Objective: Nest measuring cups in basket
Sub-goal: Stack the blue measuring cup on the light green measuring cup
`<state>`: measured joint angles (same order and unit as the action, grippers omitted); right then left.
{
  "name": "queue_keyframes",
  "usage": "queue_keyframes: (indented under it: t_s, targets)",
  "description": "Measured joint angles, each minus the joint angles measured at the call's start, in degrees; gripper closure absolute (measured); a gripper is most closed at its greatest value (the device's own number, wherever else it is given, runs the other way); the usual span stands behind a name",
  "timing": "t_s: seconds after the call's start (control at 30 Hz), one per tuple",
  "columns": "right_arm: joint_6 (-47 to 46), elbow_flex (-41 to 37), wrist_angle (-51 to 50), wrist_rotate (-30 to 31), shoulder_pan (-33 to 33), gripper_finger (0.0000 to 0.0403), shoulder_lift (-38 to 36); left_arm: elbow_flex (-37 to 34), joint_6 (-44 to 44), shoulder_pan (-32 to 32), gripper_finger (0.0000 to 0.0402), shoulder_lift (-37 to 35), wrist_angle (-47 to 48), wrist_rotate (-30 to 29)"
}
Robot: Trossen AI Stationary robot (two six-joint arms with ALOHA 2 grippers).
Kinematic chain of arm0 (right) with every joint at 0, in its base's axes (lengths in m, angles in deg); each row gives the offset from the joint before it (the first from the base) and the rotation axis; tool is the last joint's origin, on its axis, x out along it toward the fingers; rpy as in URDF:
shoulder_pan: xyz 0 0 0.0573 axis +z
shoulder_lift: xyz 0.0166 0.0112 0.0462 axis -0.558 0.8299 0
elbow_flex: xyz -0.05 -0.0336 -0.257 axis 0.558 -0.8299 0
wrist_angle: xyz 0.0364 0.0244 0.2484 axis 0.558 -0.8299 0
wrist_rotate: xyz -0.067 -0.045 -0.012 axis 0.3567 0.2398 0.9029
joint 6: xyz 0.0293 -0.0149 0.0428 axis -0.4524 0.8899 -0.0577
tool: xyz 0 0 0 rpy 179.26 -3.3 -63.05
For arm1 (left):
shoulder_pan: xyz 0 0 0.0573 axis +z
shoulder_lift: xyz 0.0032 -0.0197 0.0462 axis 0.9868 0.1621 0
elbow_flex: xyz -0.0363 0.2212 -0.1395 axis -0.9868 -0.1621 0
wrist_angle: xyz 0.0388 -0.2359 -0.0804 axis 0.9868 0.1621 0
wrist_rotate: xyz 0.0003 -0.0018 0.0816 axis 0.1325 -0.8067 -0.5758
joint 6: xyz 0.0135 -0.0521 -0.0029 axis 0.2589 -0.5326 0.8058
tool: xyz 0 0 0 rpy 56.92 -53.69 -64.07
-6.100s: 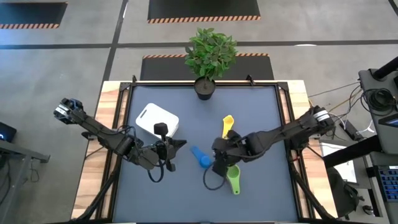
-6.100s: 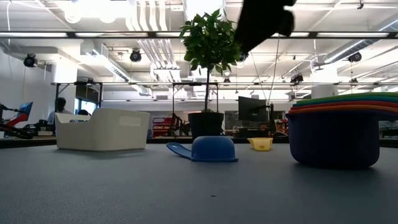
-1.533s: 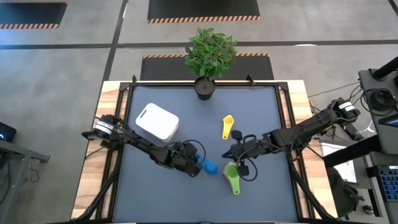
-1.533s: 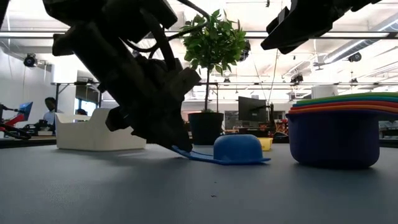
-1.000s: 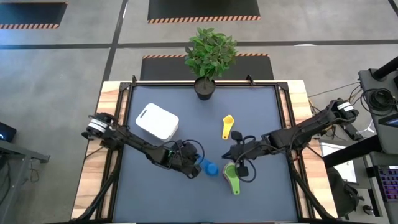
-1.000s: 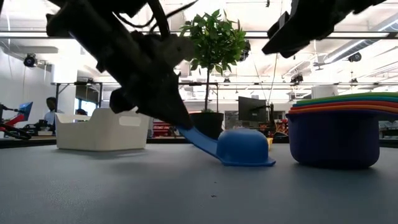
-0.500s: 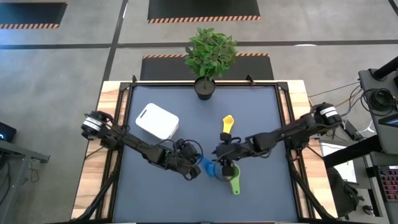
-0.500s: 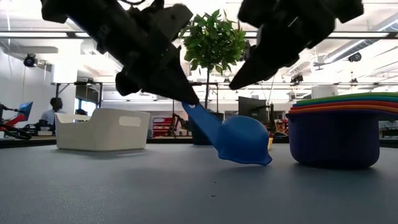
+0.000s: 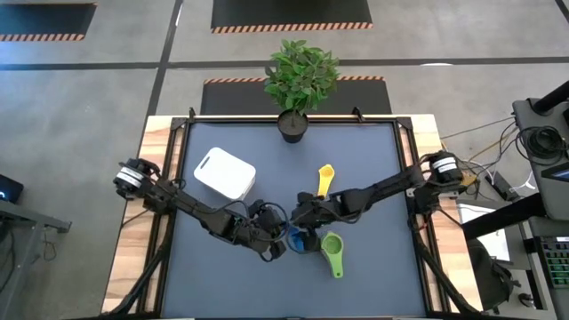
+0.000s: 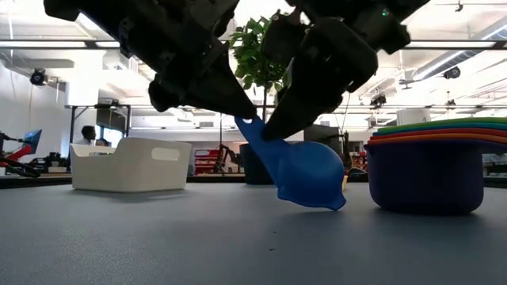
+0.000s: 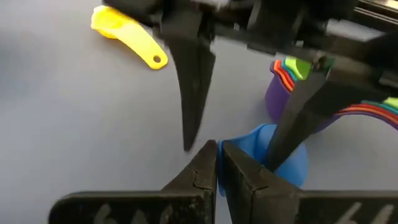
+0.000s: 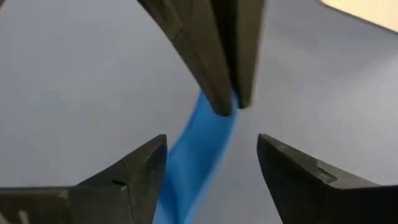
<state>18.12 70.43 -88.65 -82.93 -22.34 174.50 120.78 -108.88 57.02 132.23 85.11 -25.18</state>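
Over the dark grey tabletop [image 9: 222, 284], the left gripper [image 10: 242, 119] is pinching the blue cup [image 10: 305, 174] by its handle, tilting it up, while the right gripper [image 12: 211, 165] is closing around that handle. Behind, the white basket [image 10: 131, 165] and potted plant [image 10: 265, 55] are sitting under bright ceiling lights, with a person [image 10: 87, 136] standing far off.

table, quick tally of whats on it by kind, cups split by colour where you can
blue measuring cup: 1
yellow measuring cup: 1
nested measuring cups, purple outermost, green on top: 5
white basket: 1
potted plant: 1
total: 9
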Motion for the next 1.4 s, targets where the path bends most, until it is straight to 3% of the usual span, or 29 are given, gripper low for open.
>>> queue_keyframes:
  t_s: [0.13,0.4,0.57,0.83,1.03,1.2,1.4]
  targets:
    - [0.6,1.3,0.8,-2.6,-0.2,0.0216,1.9,0.0,1.2,-0.2,0.0401,0.0,-0.9,-0.5]
    - [1.4,1.8,0.6,-4.4,-0.3,0.0381,1.3,0.0,2.5,-0.5,0.0401,-0.1,-1.7,-0.3]
    - [1.8,1.8,1.3,-4.4,-0.2,0.0392,0.8,0.0,5.7,-1.1,0.0401,-1.8,-1.4,0.1]
    - [8.2,2.0,3.2,-2.9,1.1,0.0394,-4.0,0.0,14.8,-3.1,0.0401,-10.2,1.9,1.3]
    - [13.1,2.1,-0.4,1.8,2.9,0.0394,-10.8,0.0,21.8,-4.5,0.0401,-16.1,2.2,1.3]
    - [12.9,1.5,-6.2,1.0,3.3,0.0395,-13.5,0.2,25.5,-4.7,0.0401,-20.3,0.2,0.3]
    - [16.3,1.0,-7.4,8.9,6.1,0.0395,-15.0,0.1,27.6,-4.7,0.0401,-23.1,-1.2,0.3]
